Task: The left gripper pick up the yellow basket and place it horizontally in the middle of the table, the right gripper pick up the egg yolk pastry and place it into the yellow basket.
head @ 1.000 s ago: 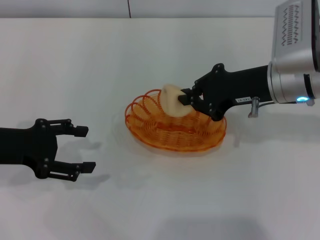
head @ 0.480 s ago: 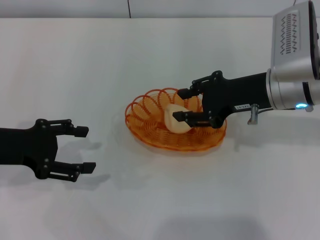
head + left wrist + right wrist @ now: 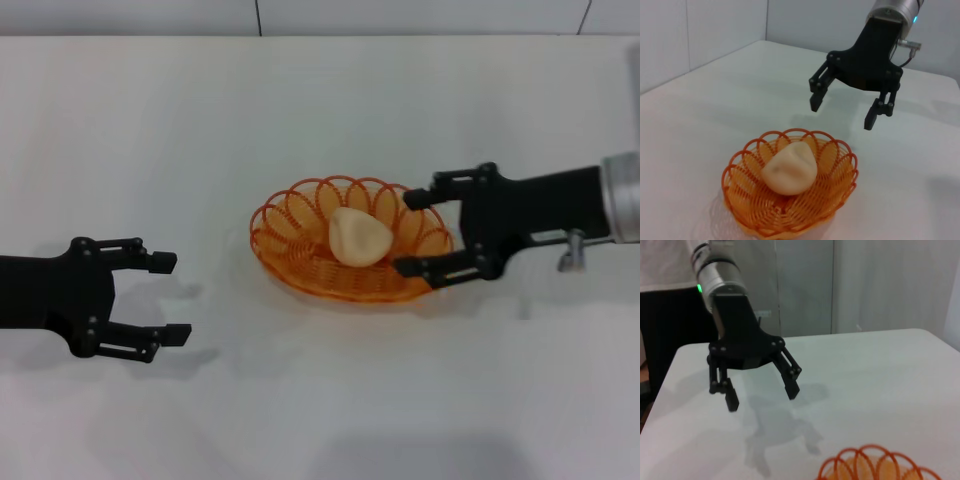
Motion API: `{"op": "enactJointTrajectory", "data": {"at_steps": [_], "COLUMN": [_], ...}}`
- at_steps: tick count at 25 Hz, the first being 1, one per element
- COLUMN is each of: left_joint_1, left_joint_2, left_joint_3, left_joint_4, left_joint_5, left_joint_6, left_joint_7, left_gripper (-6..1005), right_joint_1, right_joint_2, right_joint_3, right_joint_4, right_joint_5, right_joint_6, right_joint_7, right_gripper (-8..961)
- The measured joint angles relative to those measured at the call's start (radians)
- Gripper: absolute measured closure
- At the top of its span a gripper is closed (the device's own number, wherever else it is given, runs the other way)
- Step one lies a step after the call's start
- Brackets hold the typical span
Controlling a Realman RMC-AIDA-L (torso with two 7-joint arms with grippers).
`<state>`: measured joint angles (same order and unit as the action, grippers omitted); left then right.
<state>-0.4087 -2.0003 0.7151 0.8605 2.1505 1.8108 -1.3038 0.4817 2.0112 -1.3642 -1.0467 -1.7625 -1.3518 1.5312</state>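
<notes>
Your yellow basket (image 3: 350,250) sits centre frame on the table (image 3: 320,110); the egg yolk pastry (image 3: 359,237) lies inside it, free. Your right gripper (image 3: 411,233) hovers at the basket's right rim, fingers spread, holding nothing. Your left gripper (image 3: 169,298) waits lower left, fingers apart, well clear.

This looks like a robotics lab or test room rather than a home. A plain white table (image 3: 300,110) fills the working area, with bare pale wall panels (image 3: 715,25) rising right behind it. Two black robot arms reach over the tabletop, and a person in dark trousers (image 3: 665,335) stands beside the table.
</notes>
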Motion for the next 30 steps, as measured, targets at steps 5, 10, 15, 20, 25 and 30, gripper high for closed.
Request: {"op": "enactJointTrajectory", "data": {"at_steps": [5,10,15,20,25,30], "left_joint_1": [-0.008,-0.010,-0.020,-0.043,-0.060,-0.067], "left_joint_2": [0.001,0.003,0.009,0.009,0.011,0.011], "left_joint_3": [0.000,0.003,0.004,0.005,0.006,0.006], "left_joint_4": [-0.001,-0.004,-0.005,-0.008,-0.009,-0.009], "left_joint_5": [-0.001,-0.003,-0.003,0.009,0.019,0.039], "left_joint_6": [0.000,-0.001,0.006,0.006,0.007,0.007], "left_joint_7": [0.001,0.001,-0.008,-0.019,-0.026,-0.038], "left_gripper": [130,130,131,131,131,131], "right_joint_1": [-0.009,-0.013,-0.028,-0.033,-0.033,-0.036], "right_joint_2": [-0.001,-0.004,-0.011,-0.020,-0.025,-0.031], "right_joint_3": [0.136,0.246,0.256,0.251,0.258,0.259], "right_joint_4": [0.131,0.244,0.266,0.272,0.270,0.265], "right_joint_5": [0.007,0.006,0.002,-0.021,-0.053,-0.064], "right_joint_6": [-0.115,-0.203,-0.208,-0.217,-0.219,-0.211], "right_joint_7": [-0.124,-0.236,-0.251,-0.246,-0.225,-0.218], "right_gripper": [172,171,171,171,180,182]}}
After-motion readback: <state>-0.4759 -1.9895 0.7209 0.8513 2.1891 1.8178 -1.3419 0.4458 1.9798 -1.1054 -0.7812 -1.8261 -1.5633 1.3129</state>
